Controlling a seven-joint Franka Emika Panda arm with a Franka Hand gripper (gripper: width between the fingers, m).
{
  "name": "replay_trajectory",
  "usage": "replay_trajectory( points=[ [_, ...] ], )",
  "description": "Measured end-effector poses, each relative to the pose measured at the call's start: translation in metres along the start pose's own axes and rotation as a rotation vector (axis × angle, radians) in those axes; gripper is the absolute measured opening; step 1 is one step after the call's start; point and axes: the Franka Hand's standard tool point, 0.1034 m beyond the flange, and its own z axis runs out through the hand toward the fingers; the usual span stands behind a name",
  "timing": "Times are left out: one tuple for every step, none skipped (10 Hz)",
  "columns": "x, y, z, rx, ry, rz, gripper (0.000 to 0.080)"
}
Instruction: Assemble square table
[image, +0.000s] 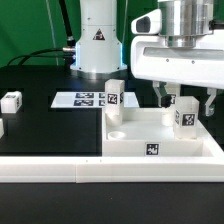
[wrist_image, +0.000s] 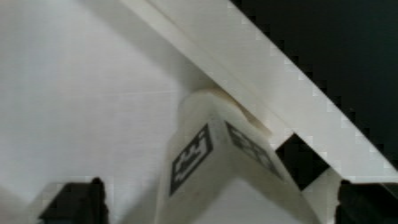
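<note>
The white square tabletop (image: 135, 140) lies rim up on the black table, a tag on its front wall. One tagged white leg (image: 113, 93) stands at its far corner on the exterior view's left. A second tagged leg (image: 184, 114) stands at the far corner on the right. My gripper (image: 187, 100) is right above a third leg at the near right corner, open, with a finger on each side of it. In the wrist view the leg (wrist_image: 222, 160) sits between my dark fingers (wrist_image: 75, 203), next to the top's raised rim (wrist_image: 267, 75).
The marker board (image: 82, 98) lies behind the tabletop. A loose leg (image: 11, 101) lies at the exterior view's left and another (image: 2, 128) shows at the left edge. A long white rail (image: 60, 170) runs along the front. The robot base (image: 97, 45) stands at the back.
</note>
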Motion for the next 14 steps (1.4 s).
replay_trajectory(
  points=[
    [-0.0007, -0.0011, 0.0, -0.004, 0.002, -0.081, 0.0649],
    [-0.0015, -0.002, 0.0, -0.008, 0.005, -0.161, 0.0649],
    [-0.0011, -0.0016, 0.0, -0.01, 0.006, -0.233, 0.0649],
    [0.0003, -0.0005, 0.0, -0.012, 0.007, -0.306, 0.0649],
    [0.0012, 0.0002, -0.0001, -0.013, 0.007, -0.378, 0.0649],
    [0.0013, 0.0002, -0.0001, -0.013, 0.007, -0.439, 0.0649],
    [0.0013, 0.0001, -0.0001, -0.014, 0.007, -0.474, 0.0649],
    [0.0019, -0.0006, -0.0007, -0.02, 0.011, -0.553, 0.0649],
    [0.0026, -0.0015, -0.0014, -0.02, 0.013, -0.607, 0.0649],
    [0.003, -0.0019, -0.0017, -0.02, 0.014, -0.643, 0.0649],
    [0.0032, -0.0017, -0.0017, -0.02, 0.014, -0.644, 0.0618],
    [0.0032, -0.0016, -0.0016, -0.02, 0.014, -0.642, 0.0485],
    [0.0032, -0.0016, -0.0017, -0.02, 0.014, -0.642, 0.0485],
    [0.0033, -0.0016, -0.0017, -0.02, 0.015, -0.642, 0.0302]
  ],
)
